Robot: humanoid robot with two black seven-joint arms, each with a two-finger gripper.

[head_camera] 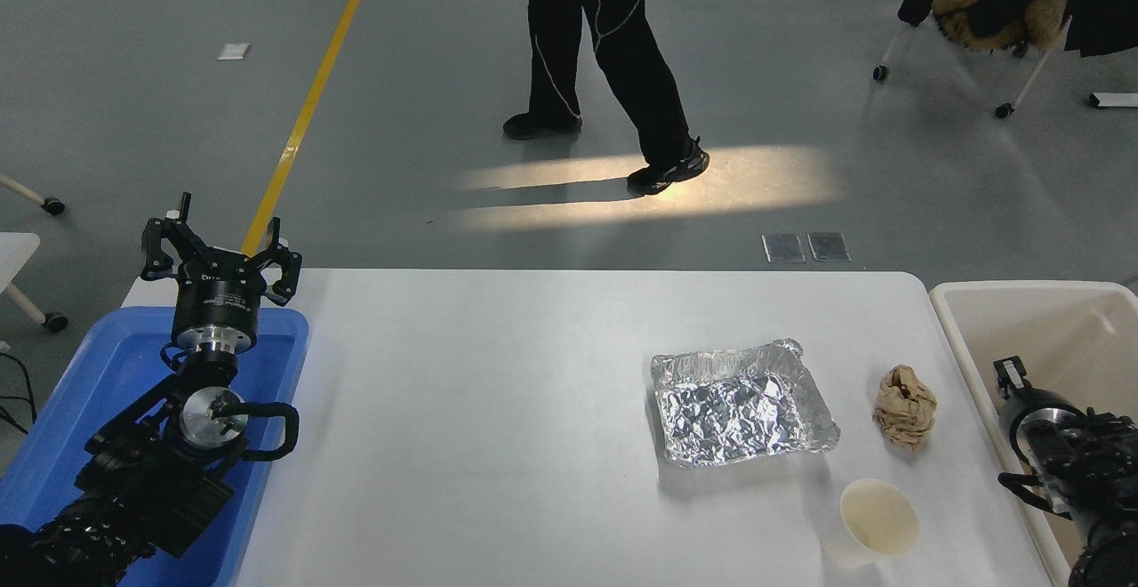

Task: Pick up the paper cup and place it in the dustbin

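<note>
The paper cup point(872, 523), white with a cream inside, stands upright near the table's front right corner. The dustbin point(1022, 289), a cream-white rectangular bin, stands just off the table's right edge. My right gripper point(1013, 387) hangs over the dustbin's near left part, to the right of the cup and apart from it; too little of it shows to tell how it stands. My left gripper point(222, 245) is open and empty, parked above the blue tray at the far left.
A crumpled foil tray point(742, 402) lies right of the table's middle. A crumpled brown paper ball point(905, 407) lies between it and the dustbin, behind the cup. A blue plastic tray point(116, 373) sits at the left edge. A person's legs point(613, 44) cross the floor beyond the table.
</note>
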